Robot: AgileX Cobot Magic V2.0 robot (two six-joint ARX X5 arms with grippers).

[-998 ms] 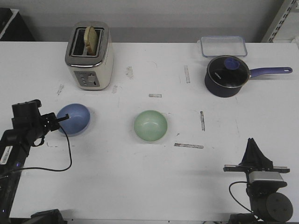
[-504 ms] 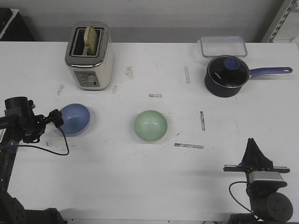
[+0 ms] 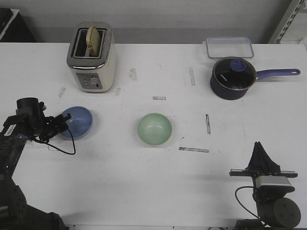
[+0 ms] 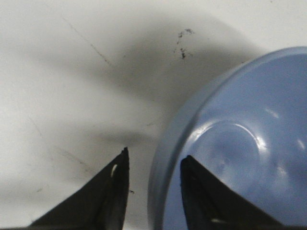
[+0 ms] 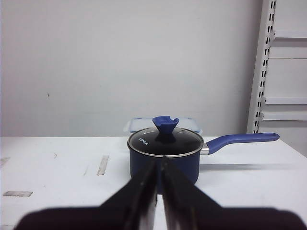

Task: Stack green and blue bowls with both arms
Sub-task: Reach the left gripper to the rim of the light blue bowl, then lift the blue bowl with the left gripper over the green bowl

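The periwinkle blue bowl (image 3: 79,121) sits on the white table at the left. The mint green bowl (image 3: 154,129) sits upright near the middle, with nothing touching it. My left gripper (image 3: 64,119) is at the blue bowl's left rim. In the left wrist view the left gripper (image 4: 154,160) is open. One finger (image 4: 111,196) is outside the blue bowl (image 4: 249,143) and the other is inside, with the rim between them and a gap on the outer side. My right gripper (image 3: 259,146) is shut and empty at the front right. It also shows in the right wrist view (image 5: 160,160).
A cream toaster (image 3: 92,57) with bread stands at the back left. A dark blue saucepan (image 3: 233,78) with lid and long handle stands at the back right, also in the right wrist view (image 5: 165,151). A clear container (image 3: 229,47) lies behind it. Tape strips mark the table.
My left arm drew back left and turned, then came in again. Its fingers now straddle the blue bowl's left rim. The green bowl and the right arm have not moved.
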